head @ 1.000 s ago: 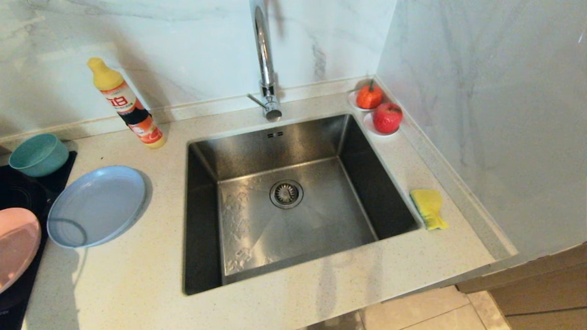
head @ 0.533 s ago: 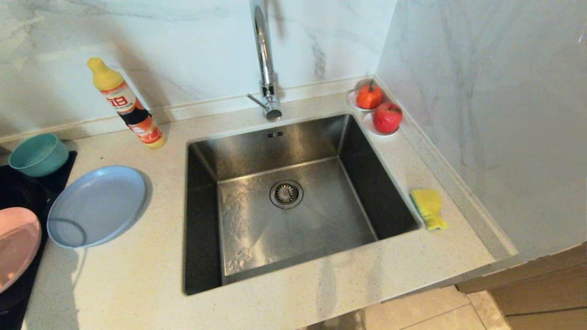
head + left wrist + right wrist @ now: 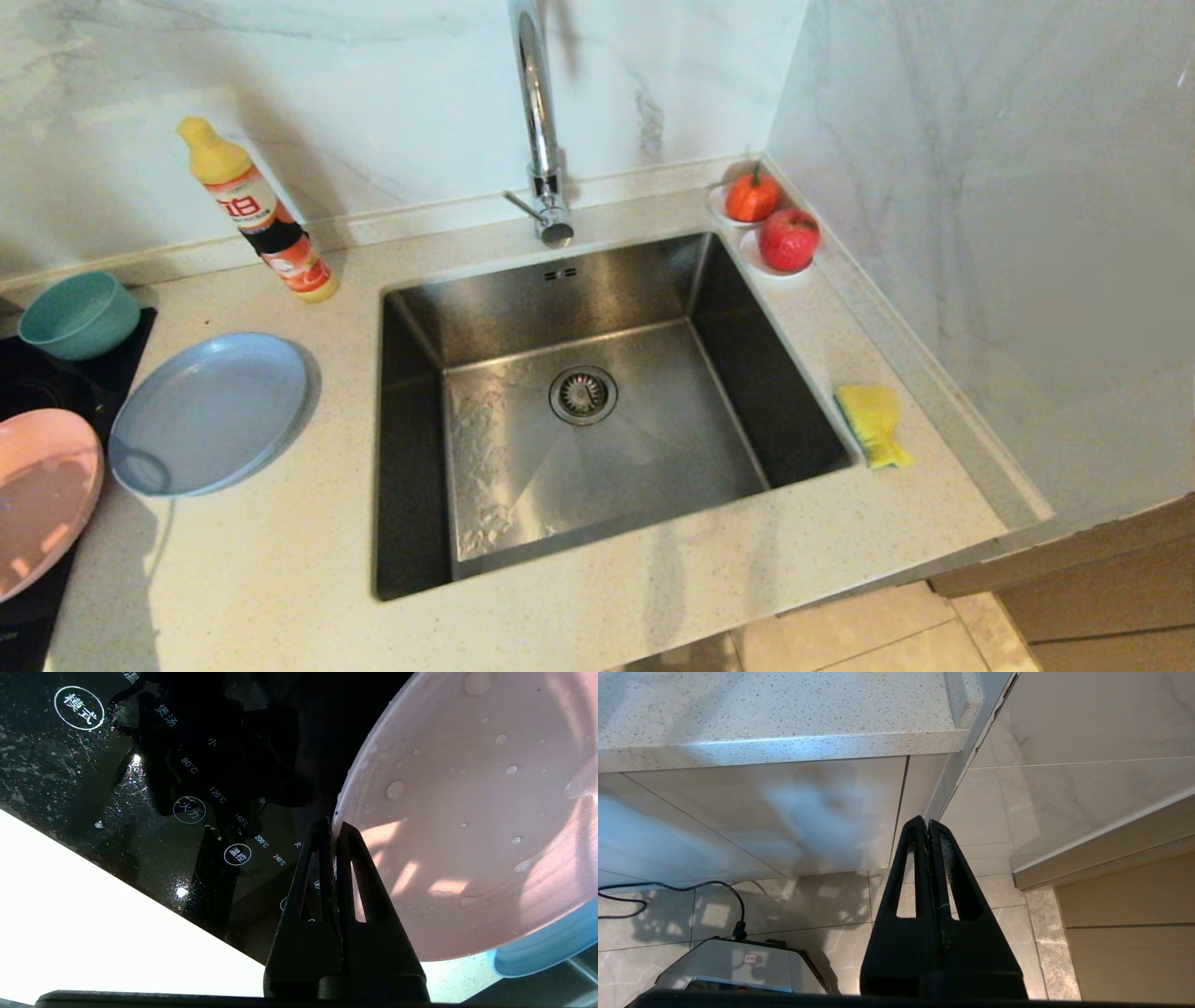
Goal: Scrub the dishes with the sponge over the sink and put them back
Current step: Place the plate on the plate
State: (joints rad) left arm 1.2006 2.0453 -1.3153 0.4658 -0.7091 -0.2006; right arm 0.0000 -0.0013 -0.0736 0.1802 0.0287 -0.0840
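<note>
— Pinching the rim of the pink plate with my left claw; the fingers are clamped on its edge, over the black cooktop at the far left.

— Why the rim?

— It's thin enough to fit between my fingers, and I judge an edge hold leaves the wet face free for scrubbing. The pink plate overlaps the pale blue plate, so lifting may nudge that one.

— And the rest?

— The teal bowl sits further back on the left. The sponge lies on the counter just right of the sink, well apart from me.

— Your right claw?

— Parked in front of the counter edge, fingers together, holding nothing. I expect it fetches the sponge.
</note>
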